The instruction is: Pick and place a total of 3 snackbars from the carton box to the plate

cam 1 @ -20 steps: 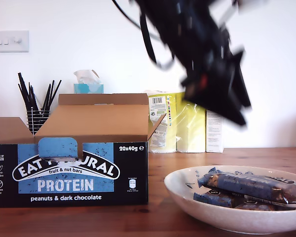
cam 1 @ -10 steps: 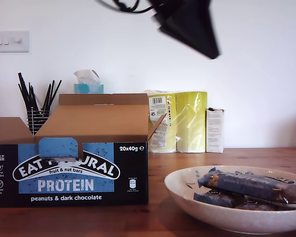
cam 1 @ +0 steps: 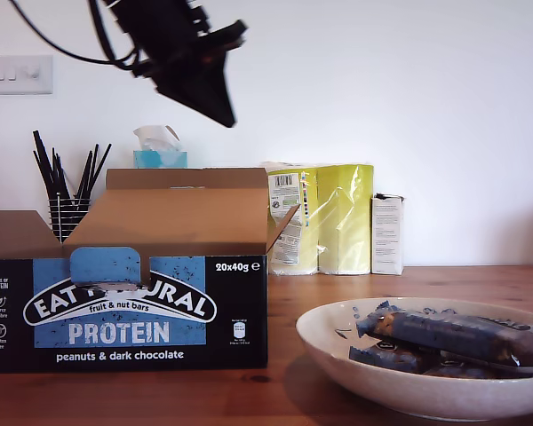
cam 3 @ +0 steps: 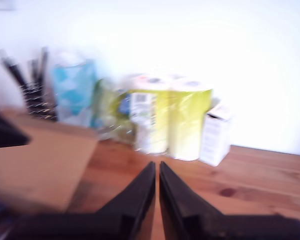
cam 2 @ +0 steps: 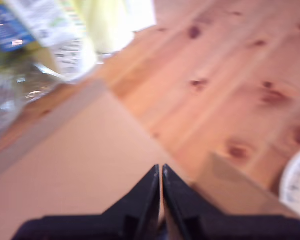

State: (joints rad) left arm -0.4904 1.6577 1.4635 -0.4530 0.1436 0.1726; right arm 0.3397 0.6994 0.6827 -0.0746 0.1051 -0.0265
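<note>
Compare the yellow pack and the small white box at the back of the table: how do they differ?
The yellow pack is wide, glossy and yellow with a white printed label; the small white box is narrow, matte and plain white. The yellow pack stands taller than the small white box. The yellow pack sits nearer the carton box, partly behind its flap; the small white box is further towards the exterior view's right. Both stand upright against the wall.

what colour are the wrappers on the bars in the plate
Dark navy blue with pale print; the snackbars show best in the exterior view.
</note>
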